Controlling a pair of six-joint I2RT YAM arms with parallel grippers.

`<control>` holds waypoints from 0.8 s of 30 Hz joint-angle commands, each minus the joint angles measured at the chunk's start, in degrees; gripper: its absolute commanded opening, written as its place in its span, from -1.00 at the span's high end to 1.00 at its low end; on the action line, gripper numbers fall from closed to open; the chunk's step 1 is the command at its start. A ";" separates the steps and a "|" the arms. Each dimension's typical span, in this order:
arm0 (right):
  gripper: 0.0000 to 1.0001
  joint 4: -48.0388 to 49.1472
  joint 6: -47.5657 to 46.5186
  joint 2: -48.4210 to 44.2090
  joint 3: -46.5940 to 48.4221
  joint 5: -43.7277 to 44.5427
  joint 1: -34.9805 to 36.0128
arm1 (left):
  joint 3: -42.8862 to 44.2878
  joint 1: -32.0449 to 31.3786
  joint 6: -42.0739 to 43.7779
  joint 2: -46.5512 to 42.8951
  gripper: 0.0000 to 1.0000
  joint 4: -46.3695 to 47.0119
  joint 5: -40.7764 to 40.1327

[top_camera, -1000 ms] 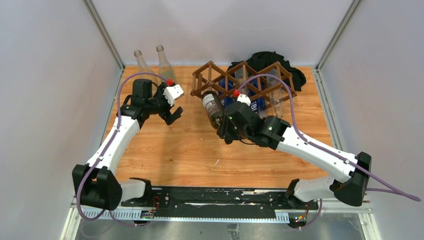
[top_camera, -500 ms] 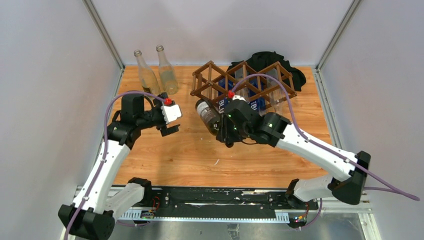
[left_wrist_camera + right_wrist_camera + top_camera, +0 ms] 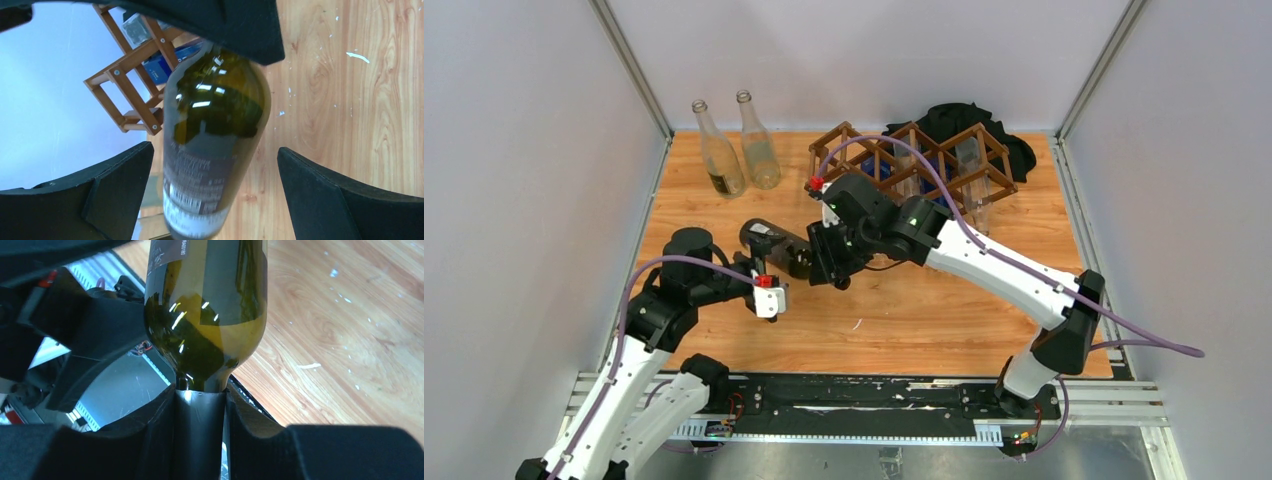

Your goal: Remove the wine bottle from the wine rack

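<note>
- Top view: the wine bottle (image 3: pixel 774 246) is out of the wine rack (image 3: pixel 916 166). It lies roughly level above the bench (image 3: pixel 904 312), to the near left of the rack and apart from it.
- The right gripper (image 3: pixel 822 258) grips the bottle at its right end, and the bottle's base points left.
- Two clear bottles (image 3: pixel 720 152) stand upright at the far left corner. A black cloth (image 3: pixel 969 122) lies behind the rack.
- Left wrist view: the left gripper (image 3: pixel 215 150) is spread wide, one finger on each side of the dark green bottle. A gap shows on both sides, so neither finger touches the glass.
- The bottle's shoulder end is nearest this camera. The rack stands beyond it at the upper left, with a blue-labelled item (image 3: pixel 167 64) in one cell.
- Right wrist view: the right gripper is clamped tight on the bottle's neck, just below the shoulder. The body runs away from the camera, over the bench.
</note>
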 commanded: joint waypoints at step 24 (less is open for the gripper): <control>-0.24 2.48 -8.07 3.32 9.36 -3.61 2.93 | -4.76 -1.71 -1.70 2.42 0.75 6.14 -6.52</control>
